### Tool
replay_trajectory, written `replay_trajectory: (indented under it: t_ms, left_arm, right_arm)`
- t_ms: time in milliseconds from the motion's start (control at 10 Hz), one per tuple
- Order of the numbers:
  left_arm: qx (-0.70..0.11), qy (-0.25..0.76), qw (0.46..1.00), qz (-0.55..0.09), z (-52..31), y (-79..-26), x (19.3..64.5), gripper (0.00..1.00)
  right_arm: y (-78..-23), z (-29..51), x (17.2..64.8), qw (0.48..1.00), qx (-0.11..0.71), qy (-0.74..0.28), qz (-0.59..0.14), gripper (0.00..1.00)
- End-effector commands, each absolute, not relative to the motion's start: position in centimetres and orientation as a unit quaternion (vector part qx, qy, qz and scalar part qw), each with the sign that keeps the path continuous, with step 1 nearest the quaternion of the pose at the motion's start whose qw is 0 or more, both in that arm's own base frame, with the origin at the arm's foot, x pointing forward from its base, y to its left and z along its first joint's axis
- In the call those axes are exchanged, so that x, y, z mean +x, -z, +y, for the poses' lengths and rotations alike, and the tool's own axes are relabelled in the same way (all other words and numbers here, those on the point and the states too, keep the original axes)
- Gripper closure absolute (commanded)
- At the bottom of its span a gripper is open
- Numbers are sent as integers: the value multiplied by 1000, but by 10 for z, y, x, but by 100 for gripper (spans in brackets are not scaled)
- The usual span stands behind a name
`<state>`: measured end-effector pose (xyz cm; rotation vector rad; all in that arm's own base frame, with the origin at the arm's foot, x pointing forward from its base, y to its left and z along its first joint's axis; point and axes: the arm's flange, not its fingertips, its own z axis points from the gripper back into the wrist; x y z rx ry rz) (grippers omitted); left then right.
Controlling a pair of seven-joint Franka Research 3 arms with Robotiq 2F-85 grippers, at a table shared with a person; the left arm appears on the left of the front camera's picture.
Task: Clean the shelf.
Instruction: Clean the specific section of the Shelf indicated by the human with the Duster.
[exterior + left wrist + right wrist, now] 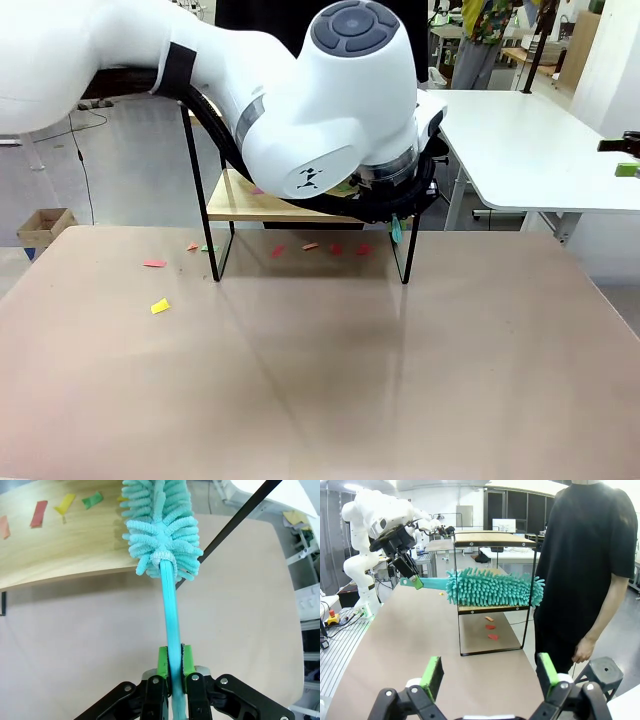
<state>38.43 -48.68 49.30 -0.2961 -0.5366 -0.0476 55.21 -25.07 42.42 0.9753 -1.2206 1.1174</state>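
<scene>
The shelf (pixel 495 570) stands on the tan table, a two-board rack on a thin black frame; in the front view my left arm covers most of it and the lower board (pixel 240 205) shows. My left gripper (pixel 172 672) is shut on the teal handle of a fluffy teal duster (pixel 162 525). The duster head (pixel 492 587) lies along the lower board among coloured paper scraps (pixel 38 513). From the side, the left gripper (pixel 413 581) holds the handle just outside the frame. My right gripper (pixel 490 677) stands open and well back from the shelf, with nothing between its fingers.
Red scraps (pixel 335 248) lie on the table under the shelf; red (pixel 154 263) and yellow (pixel 160 306) ones lie to its left. A person in black (pixel 585 565) stands at the far side, beside the shelf. The near half of the table (pixel 320 400) is bare.
</scene>
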Motion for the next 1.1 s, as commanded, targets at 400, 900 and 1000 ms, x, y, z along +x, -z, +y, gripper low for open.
replay_trajectory:
  t_ms: [400,900,1000]
  left_arm:
    - [-139,7,958,-252,-470,-489,392,87]
    - [-104,-11,967,-232,-406,-490,401,87]
    - [-92,-18,969,-230,-383,-494,403,87]
  right_arm:
    - [-428,-249,553,571,415,-479,-522,0]
    - [-428,-249,553,571,415,-479,-522,0]
    - [-428,-249,553,571,415,-479,-522,0]
